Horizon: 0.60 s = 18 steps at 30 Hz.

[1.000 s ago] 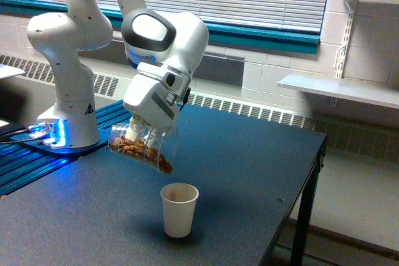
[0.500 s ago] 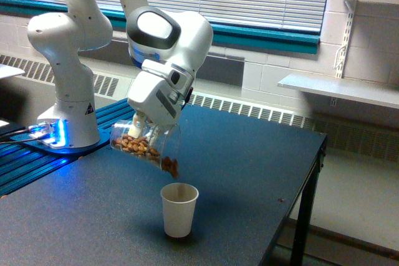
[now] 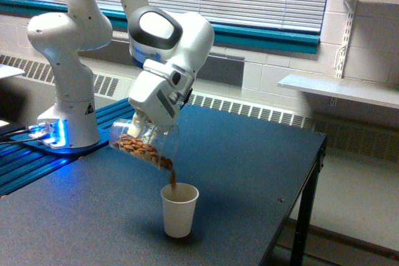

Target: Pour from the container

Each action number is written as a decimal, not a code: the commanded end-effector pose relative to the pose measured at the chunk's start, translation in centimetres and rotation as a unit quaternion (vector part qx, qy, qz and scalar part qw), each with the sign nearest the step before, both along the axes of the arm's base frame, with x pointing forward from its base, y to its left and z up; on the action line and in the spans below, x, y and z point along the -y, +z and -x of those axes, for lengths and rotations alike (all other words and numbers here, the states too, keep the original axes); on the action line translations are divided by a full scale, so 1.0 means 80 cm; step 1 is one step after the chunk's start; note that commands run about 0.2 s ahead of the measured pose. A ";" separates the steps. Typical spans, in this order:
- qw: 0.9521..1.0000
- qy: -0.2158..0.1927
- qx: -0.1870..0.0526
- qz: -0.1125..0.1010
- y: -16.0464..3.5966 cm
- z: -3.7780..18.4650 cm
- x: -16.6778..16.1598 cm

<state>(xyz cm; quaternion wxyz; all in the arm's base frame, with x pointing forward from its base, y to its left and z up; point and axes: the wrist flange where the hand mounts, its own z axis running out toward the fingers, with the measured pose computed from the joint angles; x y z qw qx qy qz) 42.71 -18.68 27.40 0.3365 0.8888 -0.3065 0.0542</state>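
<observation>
Window blinds and a teal sill run behind me, above a dark blue table. My claw is clamped on the clear plastic cup, fingers pressed against its wall near the base. I hold that cup above the table, tipped steeply so its wide rim points down toward the exterior view's right. Brown nut-like pieces lie heaped along its lower side, and a thin stream of them falls from the rim into the small off-white paper cup, which stands upright on the table just below. My white base sits at the exterior view's left, on a blue-lit plate. A white wall shelf hangs at the exterior view's right.
</observation>
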 end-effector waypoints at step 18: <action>0.999 0.016 -0.029 0.014 0.007 -0.006 -0.002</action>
